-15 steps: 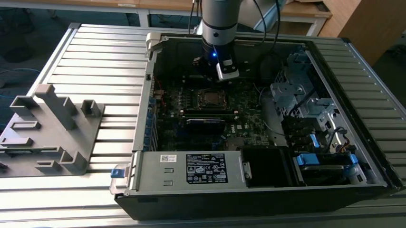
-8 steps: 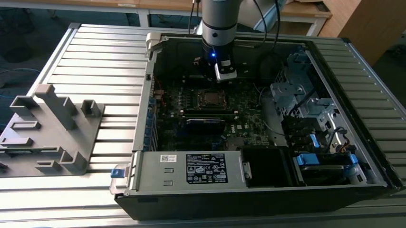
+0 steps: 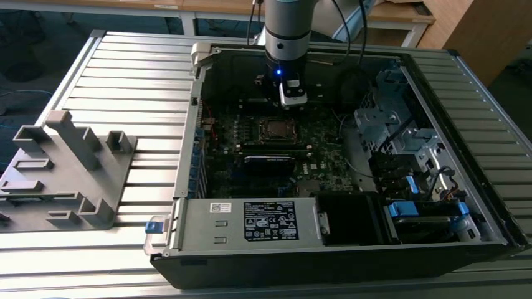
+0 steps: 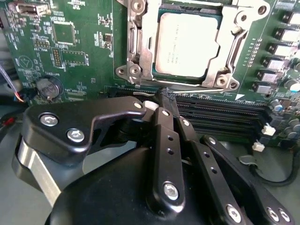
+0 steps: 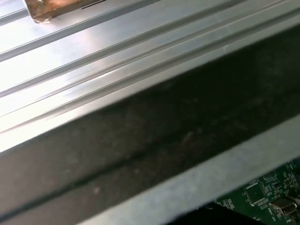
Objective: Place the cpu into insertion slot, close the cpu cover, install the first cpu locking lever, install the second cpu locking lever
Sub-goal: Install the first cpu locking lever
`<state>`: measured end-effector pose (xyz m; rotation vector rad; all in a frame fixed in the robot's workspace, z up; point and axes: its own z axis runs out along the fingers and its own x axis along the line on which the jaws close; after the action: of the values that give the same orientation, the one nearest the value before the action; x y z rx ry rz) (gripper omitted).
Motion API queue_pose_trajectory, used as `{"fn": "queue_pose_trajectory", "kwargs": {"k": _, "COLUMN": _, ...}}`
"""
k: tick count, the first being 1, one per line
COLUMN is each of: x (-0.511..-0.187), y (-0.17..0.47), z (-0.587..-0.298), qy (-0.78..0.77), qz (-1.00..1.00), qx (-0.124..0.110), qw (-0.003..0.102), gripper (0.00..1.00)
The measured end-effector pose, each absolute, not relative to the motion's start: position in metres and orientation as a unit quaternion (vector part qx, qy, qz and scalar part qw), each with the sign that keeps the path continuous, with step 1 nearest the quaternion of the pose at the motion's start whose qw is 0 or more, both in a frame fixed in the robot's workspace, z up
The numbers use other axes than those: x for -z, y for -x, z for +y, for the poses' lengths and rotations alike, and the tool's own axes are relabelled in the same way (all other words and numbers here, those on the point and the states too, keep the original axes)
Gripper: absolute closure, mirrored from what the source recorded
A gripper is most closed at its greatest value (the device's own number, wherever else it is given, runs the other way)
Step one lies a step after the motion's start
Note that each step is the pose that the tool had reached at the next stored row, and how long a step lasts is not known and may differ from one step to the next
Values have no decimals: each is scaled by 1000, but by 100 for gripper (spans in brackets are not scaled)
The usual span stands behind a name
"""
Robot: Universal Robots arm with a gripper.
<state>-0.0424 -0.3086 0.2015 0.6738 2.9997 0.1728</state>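
In the exterior view the arm reaches down into the open computer case [image 3: 187, 156], and my gripper [image 3: 288, 103] hangs just behind the insertion slot [image 3: 275, 128] on the motherboard. In the second wrist view the cpu [image 4: 185, 44] lies flat in the slot, its silver-grey top showing. The cpu cover [image 4: 226, 51] lies down around its edges. A thin locking lever [image 4: 197, 87] runs along the socket's near side. My gripper [image 4: 166, 97] has its black fingers [image 4: 161, 126] drawn together at the tips, right at that lever's end. They do not pinch the lever.
Long black memory slots [image 4: 225, 110] lie beside the socket, close to the fingertips. A coin battery [image 4: 47, 86] sits on the green board. Drive cages [image 3: 399, 134] and a power supply [image 3: 249, 221] crowd the case. A grey fixture [image 3: 66, 168] stands on the table at the exterior view's left.
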Motion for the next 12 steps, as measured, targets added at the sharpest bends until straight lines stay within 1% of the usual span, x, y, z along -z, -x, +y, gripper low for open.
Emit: {"fn": "queue_pose_trajectory", "kwargs": {"k": 12, "x": -200, "y": 42, "z": -305, "qy": -233, "qz": 970, "qx": -56, "qw": 32, "gripper": 89}}
